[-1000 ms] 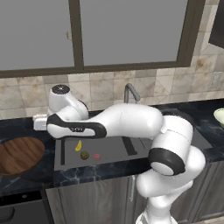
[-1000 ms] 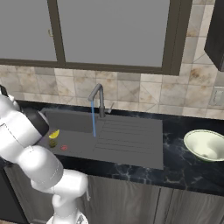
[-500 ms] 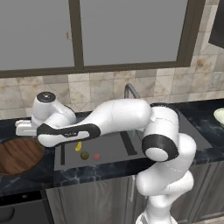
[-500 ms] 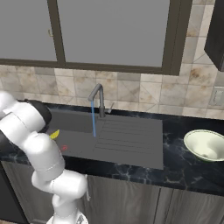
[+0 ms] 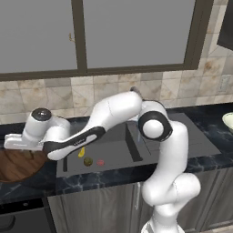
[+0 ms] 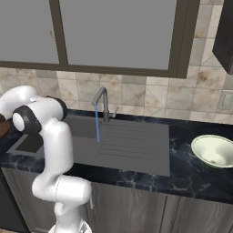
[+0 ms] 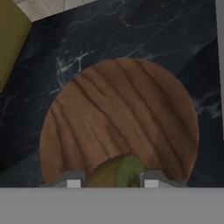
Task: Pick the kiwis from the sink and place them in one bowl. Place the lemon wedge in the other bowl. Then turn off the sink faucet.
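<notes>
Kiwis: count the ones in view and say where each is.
2. One kiwi is held in the hand above the wooden bowl; the other kiwi lies in the sink beside the lemon wedge.

1. Wooden bowl [image 7: 118,122]: its inside lies bare below the fingers [image 7: 73,181], which hold a kiwi [image 7: 116,171].
2. Counter [image 7: 131,35]: bare dark marble rings the bowl.
3. Olive-yellow block [image 7: 11,39]: stands off beyond the rim.

One kiwi [image 7: 117,171] hangs over the wooden bowl [image 7: 118,122]; another kiwi [image 5: 88,161] and the lemon wedge [image 5: 81,152] lie in the sink [image 5: 113,157].
</notes>
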